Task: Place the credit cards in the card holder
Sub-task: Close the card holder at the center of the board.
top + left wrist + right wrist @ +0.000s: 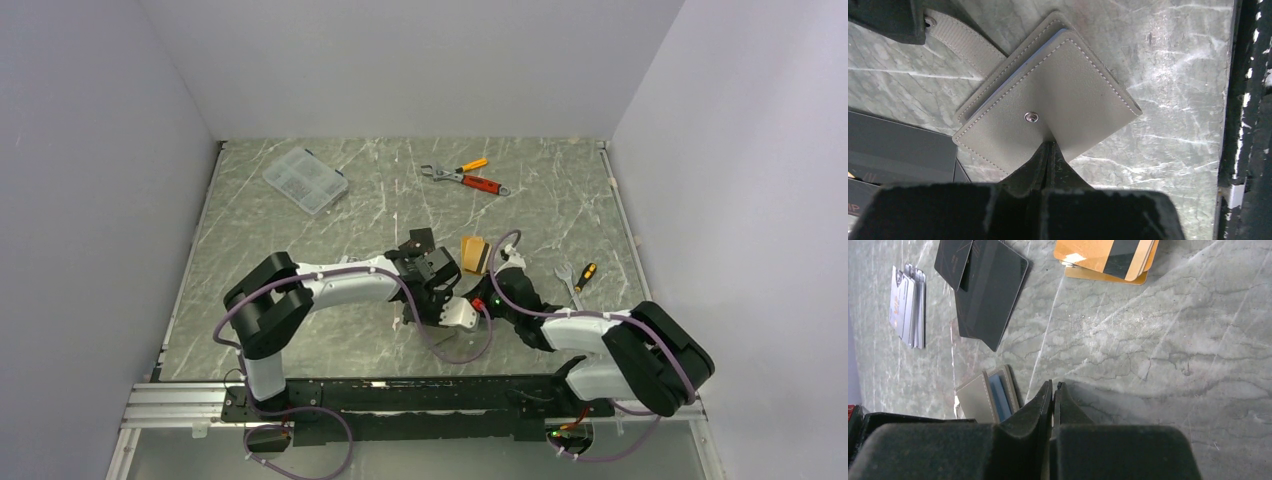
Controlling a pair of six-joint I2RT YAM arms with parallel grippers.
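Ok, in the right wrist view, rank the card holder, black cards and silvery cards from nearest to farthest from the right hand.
1. Card holder, just left of the right hand.
2. Black cards, ahead and left.
3. Silvery cards, far left.

The top edge of the right wrist view cuts off the orange-gold plastic cards (1098, 257) with a dark stripe, while the right gripper (1053, 386) hides part of the small taupe-grey leather-like bifold wallet (975, 399).
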